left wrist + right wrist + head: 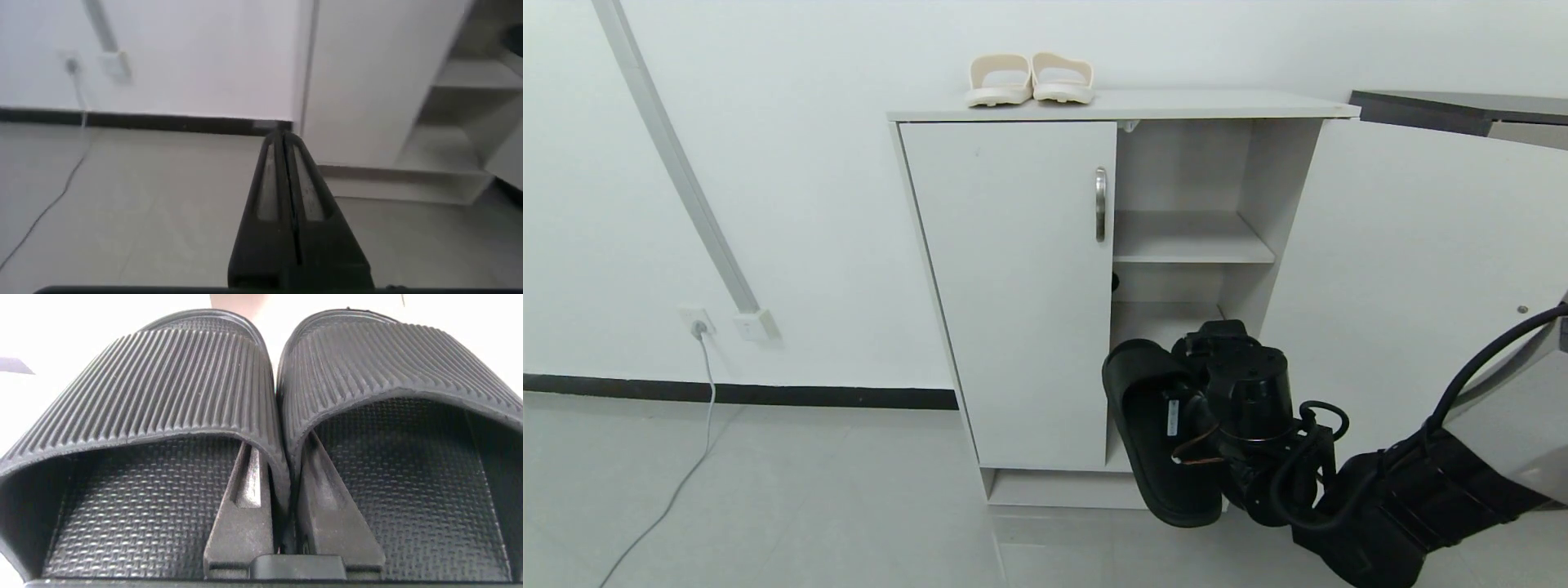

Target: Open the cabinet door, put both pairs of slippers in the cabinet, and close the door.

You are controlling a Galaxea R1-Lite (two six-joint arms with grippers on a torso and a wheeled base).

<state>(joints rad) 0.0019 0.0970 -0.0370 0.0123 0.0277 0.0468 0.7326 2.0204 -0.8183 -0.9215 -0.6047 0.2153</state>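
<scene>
Slippers (196, 392), black with ribbed straps, sit pinched between right fingers (245, 514); left fingers (274, 188) closed empty.

Cabinet (1127, 104) stands against the wall at centre frame in the head view. Upper pair of slippers (1030, 80) sits on the cabinet top, towards its left end. Left door (1013, 294) lies flush; right door (1405, 269) stands swung out at right of frame. Shelf (1188, 237) sits inside, behind the opening. Held pair of slippers (1160, 433), side by side in the right hand (282, 457), is low in front of the compartment under the shelf. Wall socket (696, 321) sits lower left, its cable (678, 482) running down onto the floor
</scene>
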